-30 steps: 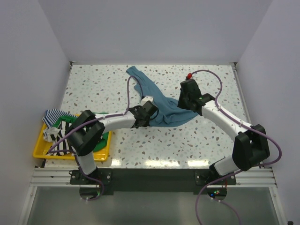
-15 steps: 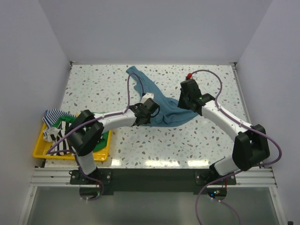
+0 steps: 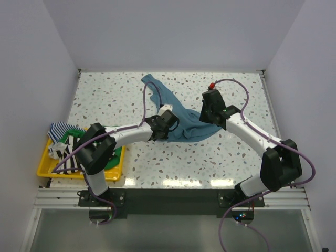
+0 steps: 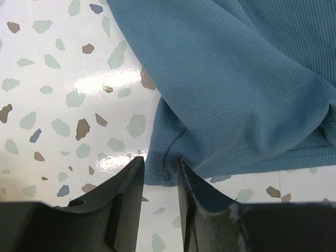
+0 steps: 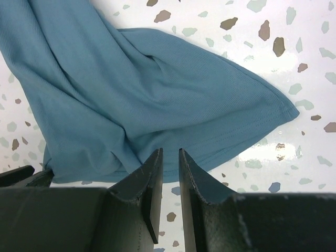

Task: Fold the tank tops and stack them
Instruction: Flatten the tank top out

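Centre of the speckled table (image 3: 105, 100) first, and the teal tank top (image 3: 186, 123). Lies rumpled there, well apart from the rest of the tops. Runs slantwise from a narrow strap end at the far left to a broad, bunched body nearer and further right. Sits flat on the tabletop along its edges, with creases through the middle.

Now the left gripper (image 4: 159, 160). Reaches in from the left to the near-left corner of the cloth. Stands parted, fingers plainly spread, with the corner of the hem lying right in the gap between the tips. Shows bare speckled surface on either side of that corner in the wrist view.

Over to the right gripper (image 5: 170, 152). Hovers at the right side of the same top, fingertips over its near hem. Shows only a thin slit between the fingers. Not pinching the hem, merely poised above it. Worth noting the creases running toward the tips.

Near left, the yellow tray (image 3: 44, 169). Holds the others in a heap: blue-striped top (image 3: 59, 127) draped over the far-left rim, black-and-white striped top (image 3: 56, 150) just nearer, green top (image 3: 112, 160) at the near-right corner, partly under the left arm (image 3: 131, 135).
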You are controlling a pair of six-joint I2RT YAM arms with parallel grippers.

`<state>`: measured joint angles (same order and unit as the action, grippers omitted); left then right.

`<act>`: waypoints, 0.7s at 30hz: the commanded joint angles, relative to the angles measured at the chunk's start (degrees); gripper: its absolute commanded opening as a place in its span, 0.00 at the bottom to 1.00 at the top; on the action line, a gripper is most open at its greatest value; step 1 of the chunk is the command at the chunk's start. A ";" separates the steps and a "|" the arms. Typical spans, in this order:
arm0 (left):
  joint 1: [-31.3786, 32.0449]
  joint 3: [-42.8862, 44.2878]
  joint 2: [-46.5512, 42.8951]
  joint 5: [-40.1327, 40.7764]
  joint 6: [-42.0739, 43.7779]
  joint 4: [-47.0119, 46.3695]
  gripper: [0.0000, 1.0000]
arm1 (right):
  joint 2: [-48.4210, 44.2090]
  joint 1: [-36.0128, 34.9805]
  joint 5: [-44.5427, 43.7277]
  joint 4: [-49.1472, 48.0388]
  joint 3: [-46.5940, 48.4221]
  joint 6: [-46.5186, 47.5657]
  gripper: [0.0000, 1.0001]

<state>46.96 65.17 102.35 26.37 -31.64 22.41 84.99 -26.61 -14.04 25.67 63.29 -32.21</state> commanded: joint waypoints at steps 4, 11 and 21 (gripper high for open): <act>0.33 0.14 -0.30 -0.27 1.67 -1.50 0.33 | -1.06 0.16 -0.72 -1.59 -0.53 0.65 0.22; 0.33 -0.57 0.66 0.44 0.96 -2.64 0.26 | -1.06 0.15 -1.34 -1.50 -0.97 0.92 0.22; 0.33 -2.50 -2.58 -0.35 0.79 -4.04 0.37 | -1.14 0.16 -2.13 -1.33 -1.15 1.18 0.22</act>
<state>46.96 63.53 103.09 25.87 -30.87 20.95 84.99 -26.61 -14.57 25.45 62.33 -31.88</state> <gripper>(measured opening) 0.360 0.221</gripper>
